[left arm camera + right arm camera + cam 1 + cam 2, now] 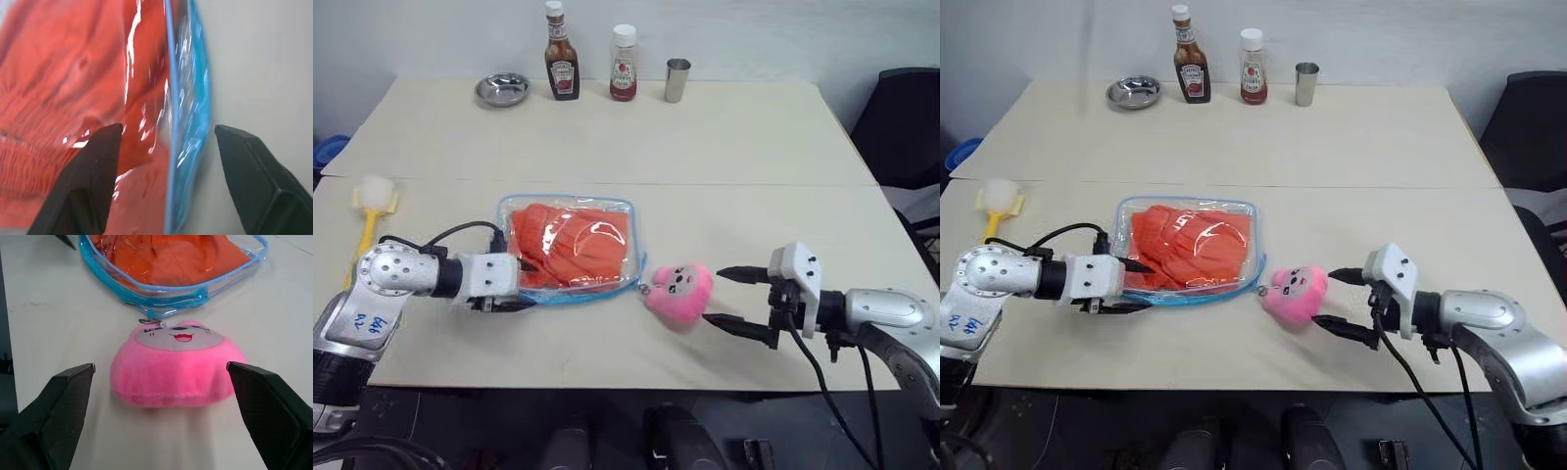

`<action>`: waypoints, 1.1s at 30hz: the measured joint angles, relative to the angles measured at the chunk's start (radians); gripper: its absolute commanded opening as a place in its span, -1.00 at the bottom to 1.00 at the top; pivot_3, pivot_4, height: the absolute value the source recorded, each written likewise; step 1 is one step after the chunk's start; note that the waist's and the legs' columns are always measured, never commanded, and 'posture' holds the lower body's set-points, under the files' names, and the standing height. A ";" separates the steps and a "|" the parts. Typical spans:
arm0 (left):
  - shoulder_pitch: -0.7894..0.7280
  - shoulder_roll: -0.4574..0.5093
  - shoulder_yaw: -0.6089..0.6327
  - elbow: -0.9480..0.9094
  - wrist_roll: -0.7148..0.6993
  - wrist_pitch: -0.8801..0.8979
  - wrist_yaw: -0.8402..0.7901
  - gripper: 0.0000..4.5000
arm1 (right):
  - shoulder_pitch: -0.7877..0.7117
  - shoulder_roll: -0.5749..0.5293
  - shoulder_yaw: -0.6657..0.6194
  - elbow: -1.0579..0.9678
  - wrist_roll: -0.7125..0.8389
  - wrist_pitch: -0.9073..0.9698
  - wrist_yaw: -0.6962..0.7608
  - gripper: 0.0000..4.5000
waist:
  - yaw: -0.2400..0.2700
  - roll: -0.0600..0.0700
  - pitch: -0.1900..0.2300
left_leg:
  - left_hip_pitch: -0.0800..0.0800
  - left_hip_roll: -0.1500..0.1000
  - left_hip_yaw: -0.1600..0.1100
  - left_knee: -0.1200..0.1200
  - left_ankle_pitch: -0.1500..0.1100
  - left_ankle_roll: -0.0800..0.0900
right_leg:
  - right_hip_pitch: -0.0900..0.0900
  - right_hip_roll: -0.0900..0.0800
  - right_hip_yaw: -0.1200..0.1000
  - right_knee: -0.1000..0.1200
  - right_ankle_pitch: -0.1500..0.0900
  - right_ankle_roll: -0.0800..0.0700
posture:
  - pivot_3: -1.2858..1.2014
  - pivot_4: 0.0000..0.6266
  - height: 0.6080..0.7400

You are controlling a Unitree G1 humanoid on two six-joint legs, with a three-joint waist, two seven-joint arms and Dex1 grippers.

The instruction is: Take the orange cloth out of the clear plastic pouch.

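Lying across the pale wooden table (724, 147), the clear plastic pouch (570, 245) is flat near the front edge, and the orange cloth (568, 240) is inside it, folded and filling nearly the whole bag. The pink plush charm (678, 292) hangs from the pouch's right front corner on a small ring and rests on the table just beside it.

The left gripper (514, 285) is at the pouch's left front corner; its jaws are apart, one over the cloth side and one outside the blue edging, and they hold nothing. The right gripper (741, 298) is fully open just beside the charm, with the charm in front of its gap, not touching it.

The risk, I think, is that the left fingers close on both the plastic and the cloth together, so the whole pouch is lifted. Also the right gripper may pinch only the soft charm, which would let the pouch swing or slide instead of staying fixed.
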 measured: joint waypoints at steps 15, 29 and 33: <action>-0.104 -0.025 0.093 -0.252 -0.386 0.474 0.067 0.41 | -0.031 0.069 0.115 0.110 -0.113 -0.067 0.019 -0.68 | -0.001 0.000 0.000 | 0.000 0.000 0.000 0.001 0.001 -0.002 | 0.000 0.001 0.000 0.001 0.000 0.000 | 0.03 -0.52 1.00; -0.193 -0.086 -0.004 -0.224 -0.329 0.447 0.063 0.41 | -0.058 0.062 0.204 -0.001 -0.005 0.025 0.122 -0.99 | 0.001 0.000 0.000 | 0.001 -0.001 -0.001 0.002 0.001 -0.002 | 0.000 0.001 0.000 0.001 0.000 0.000 | 0.03 -0.52 1.00; -0.222 -0.108 -0.044 -0.207 -0.304 0.433 0.050 0.41 | -0.113 0.112 0.314 0.062 -0.065 -0.001 0.139 -0.99 | 0.000 0.000 0.000 | 0.001 -0.001 0.000 0.002 0.002 -0.003 | 0.000 0.001 0.000 0.001 0.000 0.000 | 0.03 -0.52 1.00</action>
